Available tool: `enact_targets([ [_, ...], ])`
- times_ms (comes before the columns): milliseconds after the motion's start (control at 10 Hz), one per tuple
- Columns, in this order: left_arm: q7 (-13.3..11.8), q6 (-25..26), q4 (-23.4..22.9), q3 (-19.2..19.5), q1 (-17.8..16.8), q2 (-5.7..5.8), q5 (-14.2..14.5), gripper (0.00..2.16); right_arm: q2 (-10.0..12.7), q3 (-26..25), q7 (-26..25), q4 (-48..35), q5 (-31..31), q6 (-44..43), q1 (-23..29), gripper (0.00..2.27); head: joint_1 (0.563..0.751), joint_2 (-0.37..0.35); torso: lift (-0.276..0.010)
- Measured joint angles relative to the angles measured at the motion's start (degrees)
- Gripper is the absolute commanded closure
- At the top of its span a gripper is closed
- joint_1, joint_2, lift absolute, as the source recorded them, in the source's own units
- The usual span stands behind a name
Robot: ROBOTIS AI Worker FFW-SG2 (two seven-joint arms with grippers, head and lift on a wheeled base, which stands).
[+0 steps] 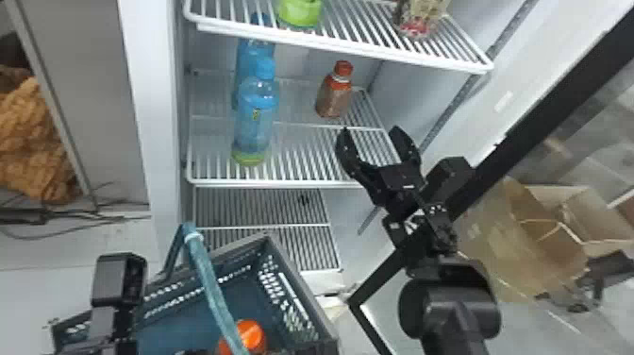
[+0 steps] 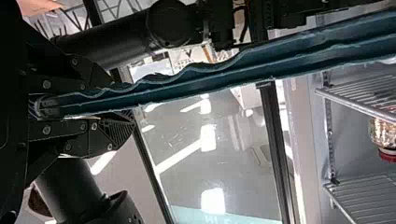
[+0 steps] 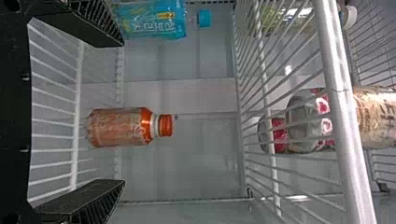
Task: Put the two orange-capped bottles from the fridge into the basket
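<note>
Far orange-capped bottle, likely slick, semi-stiff, is best gripped mid-body; right gripper is spread wide, handle clamped by left gripper.

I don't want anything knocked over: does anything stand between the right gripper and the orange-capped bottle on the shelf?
Nothing visible stands between the open right gripper and the orange-capped bottle. The nearer blue bottle is off to the left, outside that path.
</note>
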Motion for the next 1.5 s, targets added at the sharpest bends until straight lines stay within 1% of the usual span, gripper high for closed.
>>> enact_targets([
  [500,0.0,0.0,0.0,0.1,0.1,-0.14,0.1,1.17,-0.3,2.8,-3.5,10.6,-0.1,-0.7,-9.5,0.0,0.695,-0.35,-0.235],
  [1000,0.0,0.0,0.0,0.0,0.0,-0.16,0.1,1.17,-0.7,7.3,-9.0,22.2,2.3,-0.7,-20.1,0.0,0.695,-0.35,-0.235],
  [1300,0.0,-0.3,0.0,-0.2,0.1,-0.03,0.3,1.17,-1.3,10.2,-10.3,30.2,2.4,-0.7,-26.8,0.0,0.695,-0.35,-0.235],
  [1500,0.0,-0.5,0.0,-0.4,-0.2,0.09,0.4,1.17,-1.5,11.3,-11.4,34.1,2.3,-0.6,-29.9,0.0,0.695,-0.35,-0.235],
])
